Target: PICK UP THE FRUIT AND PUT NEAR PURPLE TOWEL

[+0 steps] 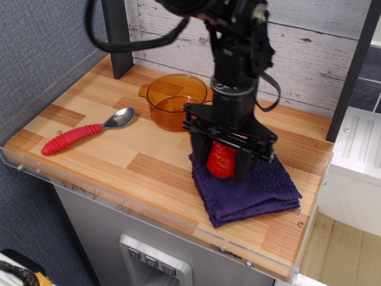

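A glossy red strawberry [221, 161] is showing between the black end effector [222, 162] fingers, over a dark purple towel [250, 187]. At ten o'clock from it, a translucent amber bowl [172, 101] is glowing orange. The spoon [89, 130] is pairing a ribbed red handle with silver metal. The counter [143, 161] is showing striped light and tan wood.

One strawberry [221, 161], one purple towel [250, 193], one spoon [86, 130], one orange bowl [174, 99].
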Motion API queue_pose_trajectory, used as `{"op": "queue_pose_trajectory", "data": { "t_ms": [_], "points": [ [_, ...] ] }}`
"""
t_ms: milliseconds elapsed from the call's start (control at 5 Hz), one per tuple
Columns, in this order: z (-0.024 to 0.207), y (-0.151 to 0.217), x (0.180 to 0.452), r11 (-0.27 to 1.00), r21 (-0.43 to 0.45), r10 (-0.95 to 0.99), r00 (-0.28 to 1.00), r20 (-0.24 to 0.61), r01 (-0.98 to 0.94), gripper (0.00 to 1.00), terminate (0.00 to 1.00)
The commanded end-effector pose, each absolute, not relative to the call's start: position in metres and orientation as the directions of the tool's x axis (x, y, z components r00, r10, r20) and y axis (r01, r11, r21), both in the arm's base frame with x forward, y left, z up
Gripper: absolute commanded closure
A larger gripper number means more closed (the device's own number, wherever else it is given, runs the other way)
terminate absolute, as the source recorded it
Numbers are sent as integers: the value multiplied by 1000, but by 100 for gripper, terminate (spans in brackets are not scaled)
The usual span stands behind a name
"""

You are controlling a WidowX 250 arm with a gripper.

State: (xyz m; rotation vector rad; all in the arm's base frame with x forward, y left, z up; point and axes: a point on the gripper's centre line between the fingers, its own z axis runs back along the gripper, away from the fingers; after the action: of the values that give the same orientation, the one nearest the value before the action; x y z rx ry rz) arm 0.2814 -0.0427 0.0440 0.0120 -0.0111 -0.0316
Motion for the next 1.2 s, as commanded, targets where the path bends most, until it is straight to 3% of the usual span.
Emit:
{"op": "queue_pose_trajectory", "data": {
  "t_ms": [0,200,400,1000],
  "points": [
    [48,-50,293,997,10,-71,996,56,71,100,0],
    [50,-50,291,997,0,-75,996,52,75,0,0],
    [56,-49,289,996,-66,-59,997,59,62,0,0],
    [72,-44,290,996,-88,-20,997,70,26,0,0]
  ]
}}
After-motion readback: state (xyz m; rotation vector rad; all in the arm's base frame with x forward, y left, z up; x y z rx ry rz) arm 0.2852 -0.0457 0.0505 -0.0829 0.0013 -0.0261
